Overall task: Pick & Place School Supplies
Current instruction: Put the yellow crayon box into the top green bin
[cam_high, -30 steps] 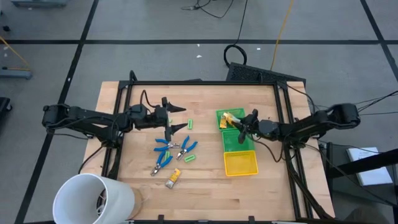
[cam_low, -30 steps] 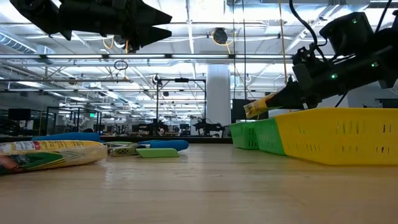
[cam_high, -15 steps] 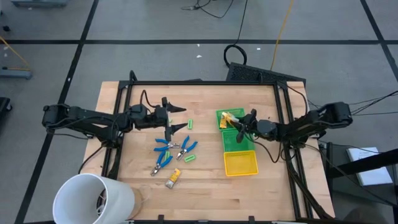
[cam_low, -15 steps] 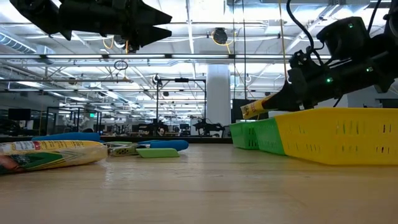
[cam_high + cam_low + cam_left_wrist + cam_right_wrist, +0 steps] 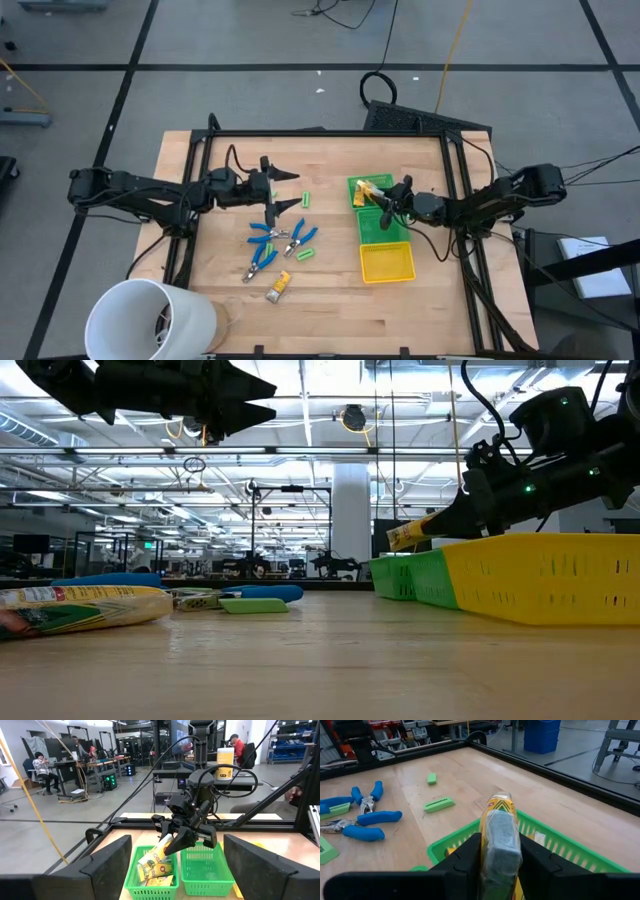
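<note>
- Right gripper (image 5: 385, 200) is clamped on a yellow-tan wrapped block (image 5: 498, 837), holding it above the green mesh bin (image 5: 397, 236), at the bin's far half.
- From the right wrist camera, the block sits squeezed between both dark fingers (image 5: 465, 857), its pointed wrapper end sticking out forward over the bin's rim.
- Low camera: the block (image 5: 412, 532) pokes out of the gripper, tilted down toward the green bin (image 5: 410, 578), above its rim.
- More yellow-wrapped blocks (image 5: 156, 867) already lie inside that green bin, in the compartment under the gripper.
- Yellow mesh bin (image 5: 386, 264) butts against the green one on the near side.
- Left gripper (image 5: 285, 190) hangs over the wooden table (image 5: 330, 310) left of centre, fingers spread wide, nothing in them.
- Loose on the table near it: blue-handled pliers (image 5: 266, 233), a second blue-handled pair (image 5: 300, 236), a third (image 5: 262, 260), short bright-green pieces (image 5: 306, 199), and another yellow-tan wrapped block (image 5: 279, 286) nearest the front edge.
- Large white cup (image 5: 150, 320) stands at the table's front-left corner.
</note>
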You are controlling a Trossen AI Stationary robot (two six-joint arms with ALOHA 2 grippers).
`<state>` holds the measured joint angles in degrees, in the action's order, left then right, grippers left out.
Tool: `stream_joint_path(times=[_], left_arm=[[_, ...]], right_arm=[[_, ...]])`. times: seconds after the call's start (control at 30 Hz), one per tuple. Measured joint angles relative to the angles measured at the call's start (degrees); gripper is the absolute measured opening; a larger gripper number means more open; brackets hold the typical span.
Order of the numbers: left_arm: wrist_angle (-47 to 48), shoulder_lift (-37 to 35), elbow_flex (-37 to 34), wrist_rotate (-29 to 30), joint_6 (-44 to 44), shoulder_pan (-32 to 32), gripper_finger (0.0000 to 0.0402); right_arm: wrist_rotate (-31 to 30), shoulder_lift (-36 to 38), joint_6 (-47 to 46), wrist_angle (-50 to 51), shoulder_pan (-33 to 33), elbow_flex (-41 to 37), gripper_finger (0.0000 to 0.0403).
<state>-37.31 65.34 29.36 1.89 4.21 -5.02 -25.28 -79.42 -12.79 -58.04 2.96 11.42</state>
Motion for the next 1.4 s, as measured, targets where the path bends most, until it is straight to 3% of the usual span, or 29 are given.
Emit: stream_joint_path(times=[0.27, 0.53, 0.77, 1.0, 1.2, 1.4], left_arm=[[0.0, 0.0, 0.0, 0.0, 0.0, 0.0, 0.0309], [0.0, 0.0, 0.0, 0.0, 0.0, 0.0, 0.0323], [0.0, 0.0, 0.0, 0.0, 0.0, 0.0, 0.0312], [0.0, 0.0, 0.0, 0.0, 0.0, 0.0, 0.0303], [0.0, 0.0, 0.0, 0.0, 0.0, 0.0, 0.0313], [0.0, 0.0, 0.0, 0.0, 0.0, 0.0, 0.0324]], right_arm=[[0.0, 0.0, 0.0, 0.0, 0.0, 0.0, 0.0113], [0.0, 0.0, 0.0, 0.0, 0.0, 0.0, 0.0155], [0.0, 0.0, -0.6, 0.0, 0.0, 0.0, 0.0181], [0.6, 0.0, -3.6, 0.7, 0.0, 0.0, 0.0178], [9.1, 0.0, -11.5, 2.3, 2.4, 0.0, 0.0172], [9.5, 0.1, -14.0, 5.2, 4.7, 0.1, 0.0171]])
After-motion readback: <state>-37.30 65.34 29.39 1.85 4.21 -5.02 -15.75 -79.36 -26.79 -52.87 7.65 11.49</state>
